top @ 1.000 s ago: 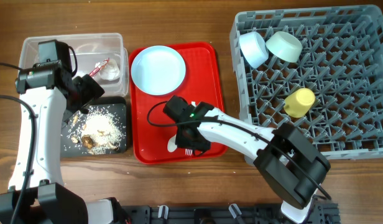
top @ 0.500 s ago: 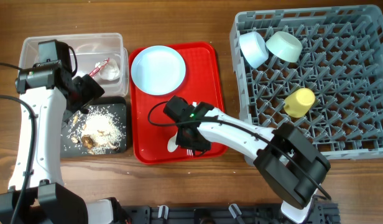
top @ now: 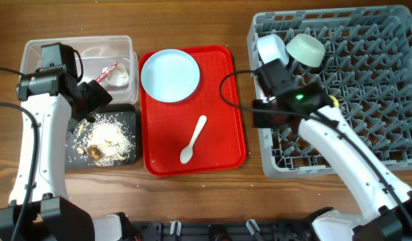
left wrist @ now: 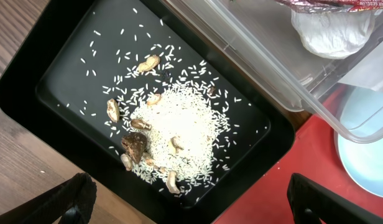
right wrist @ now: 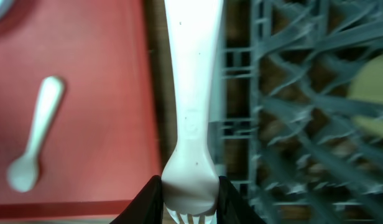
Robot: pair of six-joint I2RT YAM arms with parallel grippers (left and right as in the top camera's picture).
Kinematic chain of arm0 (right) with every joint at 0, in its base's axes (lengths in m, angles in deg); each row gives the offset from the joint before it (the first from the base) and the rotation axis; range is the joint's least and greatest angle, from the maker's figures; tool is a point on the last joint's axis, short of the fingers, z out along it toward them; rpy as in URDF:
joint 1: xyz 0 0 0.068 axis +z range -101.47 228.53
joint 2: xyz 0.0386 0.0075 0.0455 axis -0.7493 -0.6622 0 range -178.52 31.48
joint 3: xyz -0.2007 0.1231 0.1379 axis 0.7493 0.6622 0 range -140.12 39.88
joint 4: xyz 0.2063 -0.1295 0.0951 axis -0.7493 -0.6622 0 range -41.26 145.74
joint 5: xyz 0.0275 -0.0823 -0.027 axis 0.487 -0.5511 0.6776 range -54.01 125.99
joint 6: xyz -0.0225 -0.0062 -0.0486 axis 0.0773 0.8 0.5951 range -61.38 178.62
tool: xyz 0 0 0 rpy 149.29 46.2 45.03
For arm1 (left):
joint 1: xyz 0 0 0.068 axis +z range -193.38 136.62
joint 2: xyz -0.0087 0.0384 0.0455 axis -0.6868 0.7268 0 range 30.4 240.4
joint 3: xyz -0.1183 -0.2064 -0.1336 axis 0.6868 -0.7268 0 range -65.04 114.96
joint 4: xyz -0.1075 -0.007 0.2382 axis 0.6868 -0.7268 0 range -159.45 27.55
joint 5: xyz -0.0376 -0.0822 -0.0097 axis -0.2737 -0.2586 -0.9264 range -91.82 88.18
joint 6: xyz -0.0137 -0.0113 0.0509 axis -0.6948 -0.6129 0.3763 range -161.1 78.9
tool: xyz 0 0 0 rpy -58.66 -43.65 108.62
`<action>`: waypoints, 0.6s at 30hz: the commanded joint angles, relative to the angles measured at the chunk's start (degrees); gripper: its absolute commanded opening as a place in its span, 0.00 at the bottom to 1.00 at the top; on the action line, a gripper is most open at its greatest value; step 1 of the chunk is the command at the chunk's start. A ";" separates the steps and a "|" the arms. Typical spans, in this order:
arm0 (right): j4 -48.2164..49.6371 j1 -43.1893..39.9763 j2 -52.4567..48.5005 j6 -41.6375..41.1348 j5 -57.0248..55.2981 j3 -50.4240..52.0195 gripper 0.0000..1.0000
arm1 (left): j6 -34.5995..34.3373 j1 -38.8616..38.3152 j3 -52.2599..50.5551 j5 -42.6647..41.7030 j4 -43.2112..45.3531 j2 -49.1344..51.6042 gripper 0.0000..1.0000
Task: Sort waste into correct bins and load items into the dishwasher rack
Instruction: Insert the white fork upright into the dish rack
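My right gripper (top: 263, 114) is shut on the white fork (right wrist: 191, 93) and holds it over the left edge of the grey dishwasher rack (top: 366, 134). The white spoon (top: 194, 138) and the light blue plate (top: 170, 75) lie on the red tray (top: 226, 80). The light blue bowl (top: 273, 50) and the pale green bowl (top: 306, 49) sit in the rack. The yellow cup is mostly hidden under my right arm. My left gripper (top: 92, 100) is open and empty above the black tray (top: 129, 114), which holds rice and brown scraps (left wrist: 173, 130). The wrapper (top: 109, 70) lies in the clear tub (top: 32, 53).
The red tray sits between the bins on the left and the rack on the right. The clear tub stands directly behind the black tray. A narrow strip of wooden table (top: 249, 87) separates the red tray from the rack.
My right gripper has lifted the fork off the red tray and carried it right to the rack's left edge. The spoon now lies uncovered. The left arm has not moved.
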 commanded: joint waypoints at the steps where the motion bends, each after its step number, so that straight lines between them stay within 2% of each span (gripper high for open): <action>1: -0.39 -6.14 -1.64 8.55 -1.99 1.11 0.19 | -0.96 0.24 0.09 0.35 -0.02 -0.90 1.00; 6: 0.92 -7.78 -5.31 12.90 -2.34 2.47 0.21 | -0.96 0.24 0.09 0.35 -0.02 -0.90 1.00; 7: 1.36 -7.78 -6.16 12.87 -2.34 2.47 0.38 | -0.96 0.24 0.09 0.35 -0.02 -0.90 1.00; 9: 1.64 -7.78 -7.50 12.87 -2.34 2.47 0.52 | -0.96 0.24 0.09 0.35 -0.02 -0.90 1.00; 13: 1.53 -7.78 -7.87 12.81 -2.36 2.45 0.59 | -0.96 0.24 0.09 0.35 -0.02 -0.90 1.00; 18: 0.39 -7.78 -6.56 12.74 -2.36 -0.22 0.61 | -0.96 0.24 0.09 0.35 0.00 -0.90 1.00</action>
